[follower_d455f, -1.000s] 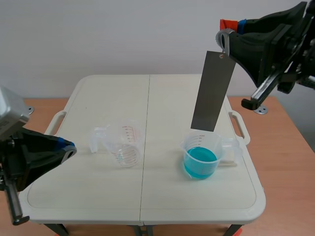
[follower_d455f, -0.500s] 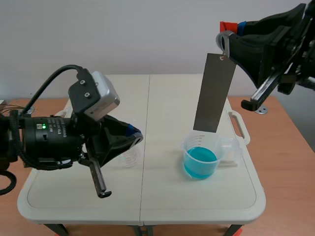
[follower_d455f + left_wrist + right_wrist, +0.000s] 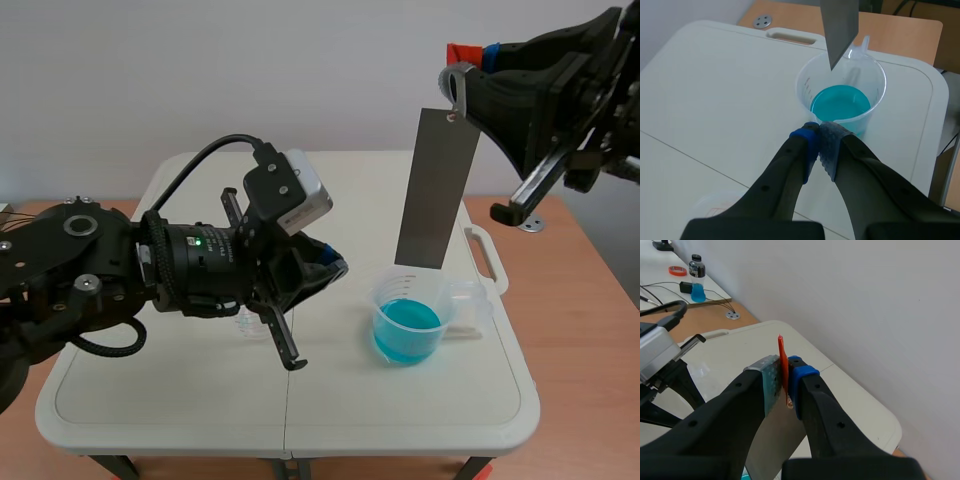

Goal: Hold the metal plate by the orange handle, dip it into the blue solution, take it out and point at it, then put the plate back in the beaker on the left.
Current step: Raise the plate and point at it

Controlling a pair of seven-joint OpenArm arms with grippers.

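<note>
So, the metal plate (image 3: 436, 188) hung upright in the air, with its lower edge right above the beaker of blue solution (image 3: 409, 318) and clear of the liquid. Up top, the orange handle (image 3: 782, 362) was pinched between the pads of the right gripper (image 3: 785, 374), so that one was clamped on the handle, high over the table's right side. The left gripper (image 3: 819, 143) had its fingers pressed together with nothing between them. Its tips sat low, just beside the near rim of that beaker, aimed toward the plate's bottom corner. The empty measuring beaker (image 3: 248, 325) was mostly hidden behind the left arm, so I only caught a sliver of it, probably upright. Everything stood on the white folding table (image 3: 180, 405).
</note>
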